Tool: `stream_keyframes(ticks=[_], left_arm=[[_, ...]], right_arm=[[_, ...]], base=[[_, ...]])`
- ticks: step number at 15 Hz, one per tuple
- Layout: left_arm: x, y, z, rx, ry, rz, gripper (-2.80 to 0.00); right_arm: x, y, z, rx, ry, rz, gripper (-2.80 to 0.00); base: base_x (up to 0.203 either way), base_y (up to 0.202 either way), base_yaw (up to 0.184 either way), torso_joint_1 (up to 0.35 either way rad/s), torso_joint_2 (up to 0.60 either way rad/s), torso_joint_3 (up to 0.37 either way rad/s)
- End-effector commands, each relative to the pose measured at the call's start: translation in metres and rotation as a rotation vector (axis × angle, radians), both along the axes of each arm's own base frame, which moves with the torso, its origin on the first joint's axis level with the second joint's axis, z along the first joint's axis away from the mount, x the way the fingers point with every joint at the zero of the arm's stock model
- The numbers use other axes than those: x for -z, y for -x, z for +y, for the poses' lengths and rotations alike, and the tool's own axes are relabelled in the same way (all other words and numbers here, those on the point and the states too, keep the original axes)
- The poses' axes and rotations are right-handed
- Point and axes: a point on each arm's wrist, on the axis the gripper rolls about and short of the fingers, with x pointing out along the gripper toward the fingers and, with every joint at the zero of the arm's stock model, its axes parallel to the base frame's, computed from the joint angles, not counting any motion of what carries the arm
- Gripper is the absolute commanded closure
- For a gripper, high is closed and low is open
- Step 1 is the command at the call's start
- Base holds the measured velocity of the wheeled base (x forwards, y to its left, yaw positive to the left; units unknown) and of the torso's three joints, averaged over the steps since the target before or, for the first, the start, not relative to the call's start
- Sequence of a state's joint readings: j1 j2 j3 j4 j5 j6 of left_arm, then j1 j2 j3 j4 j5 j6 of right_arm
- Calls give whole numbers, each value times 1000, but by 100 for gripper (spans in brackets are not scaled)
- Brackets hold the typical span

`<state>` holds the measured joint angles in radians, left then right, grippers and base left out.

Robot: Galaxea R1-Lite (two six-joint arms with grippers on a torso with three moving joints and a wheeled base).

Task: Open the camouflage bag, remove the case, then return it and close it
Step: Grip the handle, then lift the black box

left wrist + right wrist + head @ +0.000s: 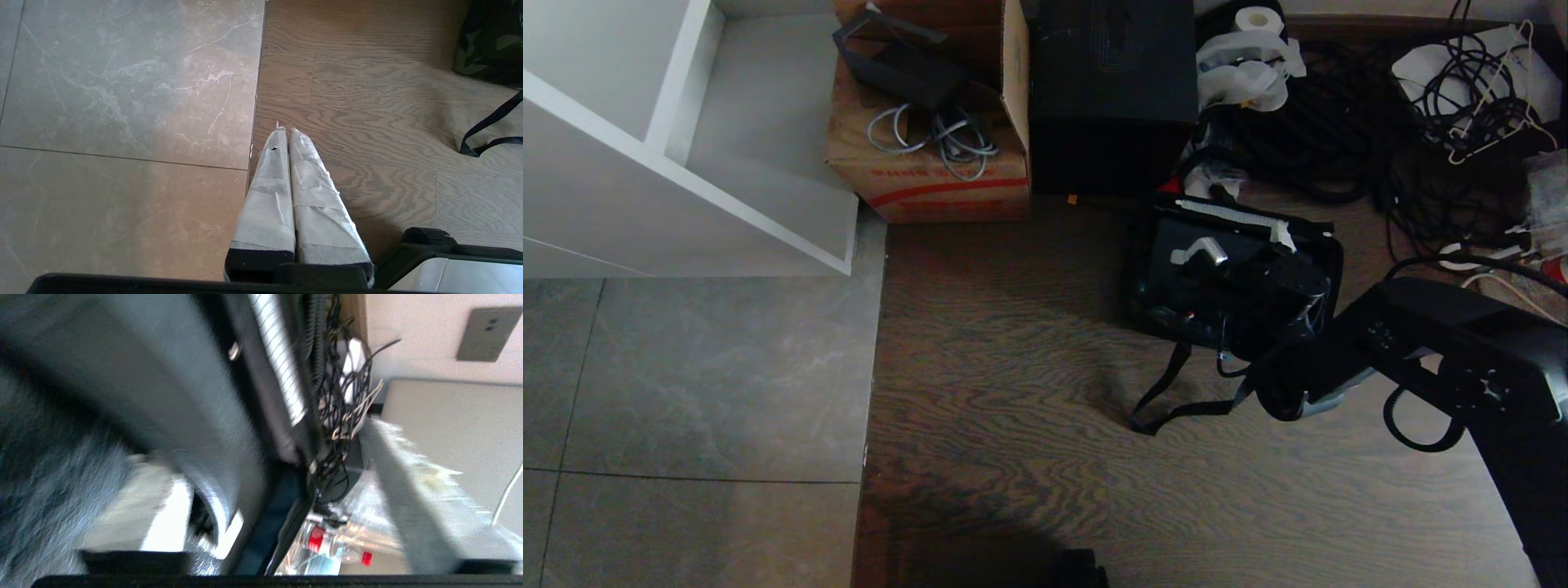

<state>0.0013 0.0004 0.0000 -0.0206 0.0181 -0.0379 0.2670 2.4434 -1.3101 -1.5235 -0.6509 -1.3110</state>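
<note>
black case [1217,269] in camouflage bag [1156,314], under spread-fingered, empty right gripper [1278,282]

Green, black and tan camouflage on the bag [490,41], with black trim and a black strap [1168,392]. Black case [1217,269] inside, with the right gripper's white-wrapped finger by its handle. Brown wood-grain floor [1029,359] beside grey marbled tiles [686,367]. White shelf unit [686,163]. Brown carton [931,175] with a red stripe, holding pale grey cable [939,135]. Plain black box [1111,90]. White paper roll [1258,20]. Black tangle of cables [1307,131]. Clear bottle [335,543] with a red cap. White cloth wrap on the left gripper [286,130], black at its base. Black right arm [1462,359].
</note>
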Motion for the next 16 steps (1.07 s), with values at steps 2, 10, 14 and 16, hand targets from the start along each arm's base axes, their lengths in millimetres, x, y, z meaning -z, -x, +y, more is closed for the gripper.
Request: stream_keyframes(ticks=[2, 10, 14, 16], left_arm=[[3, -1, 0, -1, 0, 8, 0], [3, -1, 0, -1, 0, 8, 0], [3, -1, 0, -1, 0, 8, 0], [3, -1, 0, -1, 0, 8, 0]], right_arm=[[18, 0, 1, 5, 12, 43, 0], [21, 4, 6, -6, 16, 62, 0], [12, 19, 24, -15, 5, 71, 0], [11, 31, 37, -2, -6, 92, 0]], base=[[0, 0, 0, 0, 0, 0], [0, 0, 0, 0, 0, 0], [0, 0, 0, 0, 0, 0], [0, 0, 0, 0, 0, 0]])
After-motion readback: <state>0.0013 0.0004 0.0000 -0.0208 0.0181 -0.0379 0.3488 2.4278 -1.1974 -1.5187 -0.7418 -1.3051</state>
